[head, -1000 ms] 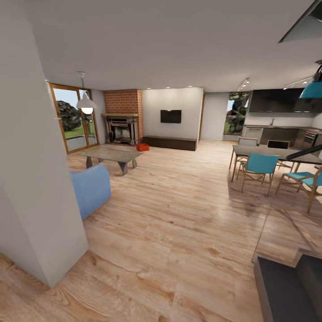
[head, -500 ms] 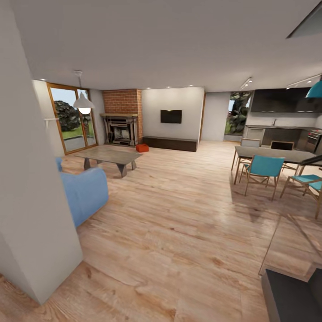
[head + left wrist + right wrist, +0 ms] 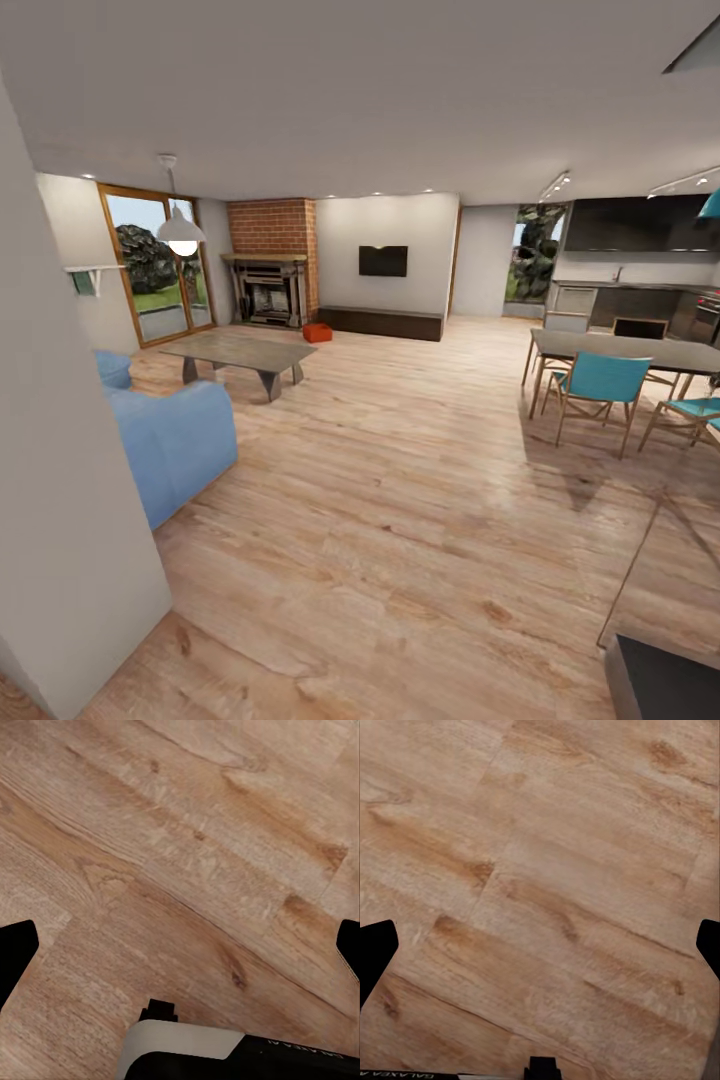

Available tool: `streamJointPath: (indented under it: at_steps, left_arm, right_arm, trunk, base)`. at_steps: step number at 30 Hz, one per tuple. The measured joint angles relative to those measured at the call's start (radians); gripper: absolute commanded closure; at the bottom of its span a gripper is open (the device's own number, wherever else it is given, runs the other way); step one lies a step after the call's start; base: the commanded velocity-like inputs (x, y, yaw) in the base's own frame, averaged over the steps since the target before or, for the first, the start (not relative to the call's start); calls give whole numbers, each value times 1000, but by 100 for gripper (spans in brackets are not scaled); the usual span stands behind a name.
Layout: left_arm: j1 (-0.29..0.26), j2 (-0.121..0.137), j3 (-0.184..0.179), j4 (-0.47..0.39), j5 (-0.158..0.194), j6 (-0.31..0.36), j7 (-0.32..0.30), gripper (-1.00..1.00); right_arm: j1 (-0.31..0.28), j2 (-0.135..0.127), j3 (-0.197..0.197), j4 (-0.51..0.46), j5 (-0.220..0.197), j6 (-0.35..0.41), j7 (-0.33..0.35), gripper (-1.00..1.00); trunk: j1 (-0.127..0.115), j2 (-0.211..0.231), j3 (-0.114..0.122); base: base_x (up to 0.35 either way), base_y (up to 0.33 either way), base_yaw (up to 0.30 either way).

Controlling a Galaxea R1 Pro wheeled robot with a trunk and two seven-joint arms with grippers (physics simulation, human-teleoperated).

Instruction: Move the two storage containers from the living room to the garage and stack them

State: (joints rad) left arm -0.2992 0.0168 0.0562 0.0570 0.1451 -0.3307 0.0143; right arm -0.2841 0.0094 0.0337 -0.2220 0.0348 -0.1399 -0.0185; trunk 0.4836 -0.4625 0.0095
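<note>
While the robot faces the living room, one orange-red storage container (image 3: 318, 331) sits far off on the plank floor (image 3: 400, 500), just beside the brick fireplace (image 3: 270, 262) and the dark low cabinet (image 3: 382, 321); its contents are too small to tell. The blue sofa (image 3: 170, 440) and near-left wall corner (image 3: 70, 480) could snag the base on a tight line. The left end effector (image 3: 180, 945) and right end effector (image 3: 540, 941) are spread wide, holding nothing.

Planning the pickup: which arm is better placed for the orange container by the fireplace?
Left, marginally: the container lies far off, left of centre. The left end effector and right end effector both hang open.
</note>
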Motion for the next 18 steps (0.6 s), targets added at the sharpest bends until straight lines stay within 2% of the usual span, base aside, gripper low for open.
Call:
streamJointPath:
  at_steps: [10,18]
  left_arm:
    - [0,0,0,0,0,0,0,-100]
    - [0,0,0,0,0,0,0,-100]
  right_arm:
    - [0,0,0,0,0,0,0,-100]
    - [0,0,-1,0,0,-2,-1,-100]
  trunk:
    - [0,0,0]
    - [0,0,0]
  base:
    - [325,-9,0]
    - [325,-94,0]
